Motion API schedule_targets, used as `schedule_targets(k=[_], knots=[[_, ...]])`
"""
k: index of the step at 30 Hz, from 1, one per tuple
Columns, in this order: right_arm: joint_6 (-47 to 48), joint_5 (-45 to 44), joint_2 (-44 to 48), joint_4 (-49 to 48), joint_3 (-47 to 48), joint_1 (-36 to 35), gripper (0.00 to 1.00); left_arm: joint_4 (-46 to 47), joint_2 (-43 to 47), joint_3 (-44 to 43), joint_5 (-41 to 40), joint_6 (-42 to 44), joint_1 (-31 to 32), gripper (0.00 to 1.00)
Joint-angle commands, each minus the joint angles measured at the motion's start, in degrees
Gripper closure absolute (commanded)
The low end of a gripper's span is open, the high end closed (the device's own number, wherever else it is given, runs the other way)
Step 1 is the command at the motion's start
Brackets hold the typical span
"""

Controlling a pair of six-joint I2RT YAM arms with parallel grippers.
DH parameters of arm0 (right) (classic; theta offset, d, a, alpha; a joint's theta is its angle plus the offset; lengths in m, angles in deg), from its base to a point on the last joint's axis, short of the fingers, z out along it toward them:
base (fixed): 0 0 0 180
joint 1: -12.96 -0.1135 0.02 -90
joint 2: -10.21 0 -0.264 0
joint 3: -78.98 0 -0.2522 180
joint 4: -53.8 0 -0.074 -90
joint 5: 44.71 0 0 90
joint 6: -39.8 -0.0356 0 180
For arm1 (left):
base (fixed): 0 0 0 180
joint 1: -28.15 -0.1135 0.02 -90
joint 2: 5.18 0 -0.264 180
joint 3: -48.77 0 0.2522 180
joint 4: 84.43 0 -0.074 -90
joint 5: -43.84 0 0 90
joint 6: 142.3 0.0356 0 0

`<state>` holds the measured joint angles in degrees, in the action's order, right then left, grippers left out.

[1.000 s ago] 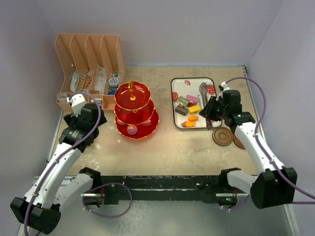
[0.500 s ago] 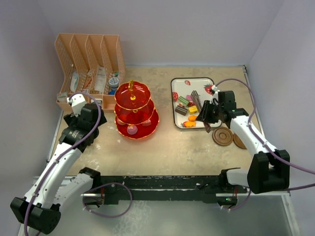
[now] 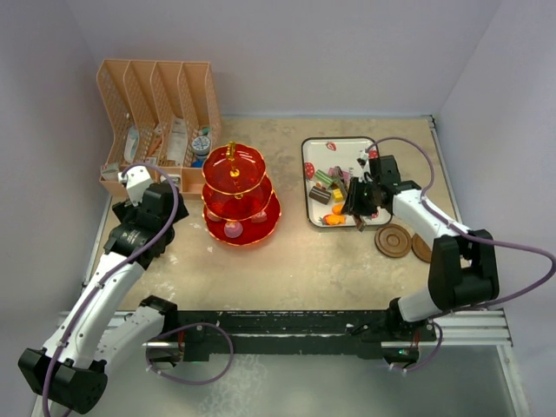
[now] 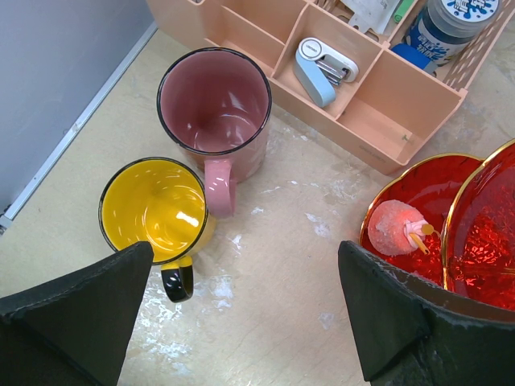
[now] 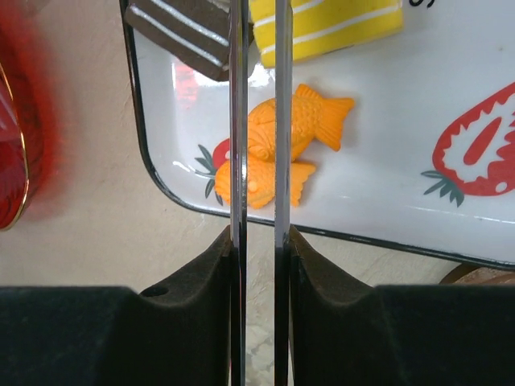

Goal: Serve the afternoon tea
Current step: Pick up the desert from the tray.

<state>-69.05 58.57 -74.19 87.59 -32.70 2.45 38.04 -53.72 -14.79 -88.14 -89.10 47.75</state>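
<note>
The red three-tier stand [image 3: 234,195] stands left of centre, and its lower tiers show in the left wrist view [image 4: 483,233] with a pink sweet [image 4: 397,227]. The pink mug [image 4: 213,112] and yellow mug [image 4: 153,209] stand side by side, upright and empty. My left gripper [image 4: 245,314] is open above the table between the mugs and the stand. My right gripper [image 5: 260,241] is shut on the metal tongs [image 5: 239,121]. The tong arms reach over two orange fish cakes [image 5: 302,121] on the tray [image 5: 386,193]. A yellow cake [image 5: 330,24] and a brown cake [image 5: 185,32] lie beyond.
A peach desk organiser [image 3: 156,122] with small items stands at the back left, close behind the mugs. Two brown coasters [image 3: 393,241] lie right of the tray's near corner. The strawberry-print tray [image 3: 343,141] holds several more toy cakes.
My right gripper has moved down with the tongs, over the tray's near part. The left arm has not moved.
</note>
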Motion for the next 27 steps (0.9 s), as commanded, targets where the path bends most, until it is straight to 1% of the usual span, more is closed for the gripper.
schedule_targets(k=[1,5,9,17,21,24,27], knots=[[-2.3,-3.4,-1.2,-4.0,2.6,0.0,0.71,2.0,0.2,-1.0,-0.7,0.7,0.2,0.05],[-2.8,-6.0,-2.2,-4.9,2.8,0.0,0.71,1.9,0.1,-1.0,-0.7,0.7,0.2,0.05],[-3.2,-11.2,-2.8,-5.3,2.7,0.2,0.71,1.9,0.2,-1.0,-0.6,0.7,0.2,0.05],[-4.2,-13.3,-2.0,-5.6,2.7,0.4,0.72,2.0,0.0,-1.0,-0.3,0.8,0.2,0.05],[-2.2,-11.2,2.2,-6.5,3.2,0.4,0.71,2.0,0.2,-0.8,-0.3,0.8,0.3,0.05],[-0.1,-4.2,4.7,-7.7,3.3,0.1,0.71,2.1,0.2,-0.9,-0.2,0.8,0.3,0.05],[1.0,0.2,4.2,-5.6,4.6,-0.4,0.72,2.1,0.0,-0.9,-0.1,0.8,0.2,0.05]])
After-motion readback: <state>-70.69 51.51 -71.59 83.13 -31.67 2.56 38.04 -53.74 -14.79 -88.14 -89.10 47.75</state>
